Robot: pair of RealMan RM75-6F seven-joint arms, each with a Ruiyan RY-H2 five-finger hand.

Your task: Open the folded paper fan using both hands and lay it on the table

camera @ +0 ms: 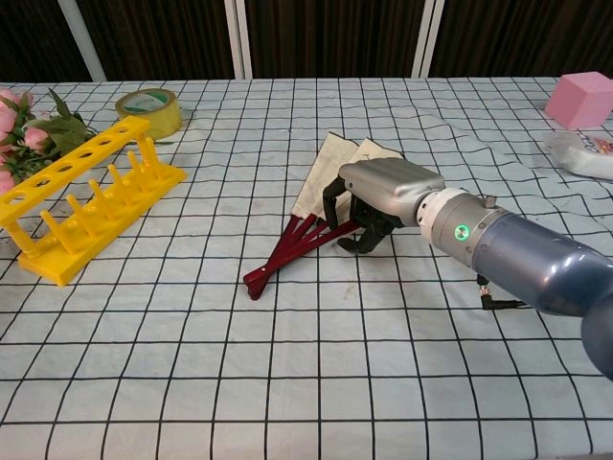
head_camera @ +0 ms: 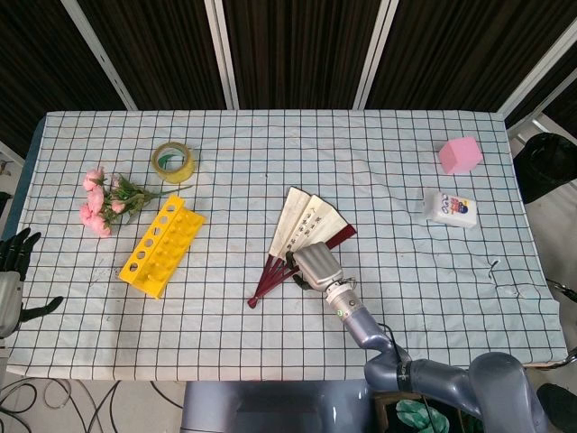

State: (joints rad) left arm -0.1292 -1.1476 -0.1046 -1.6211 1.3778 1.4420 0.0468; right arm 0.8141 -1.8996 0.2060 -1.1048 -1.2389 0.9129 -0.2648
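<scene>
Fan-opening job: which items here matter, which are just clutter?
Job:
- paper fan, partly opened, flat on the table
- right robot hand, fingers curled down onto the fan's ribs
- left robot hand, at the table's left edge, away from the fan

Clutter:
- yellow rack
- tape roll
- pink flowers
- pink block
- white packet

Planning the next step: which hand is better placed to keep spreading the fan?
Right. The right hand is already over the partly opened fan, fingers down at its red ribs. The left hand sits at the table's far left edge, well away from it.
</scene>
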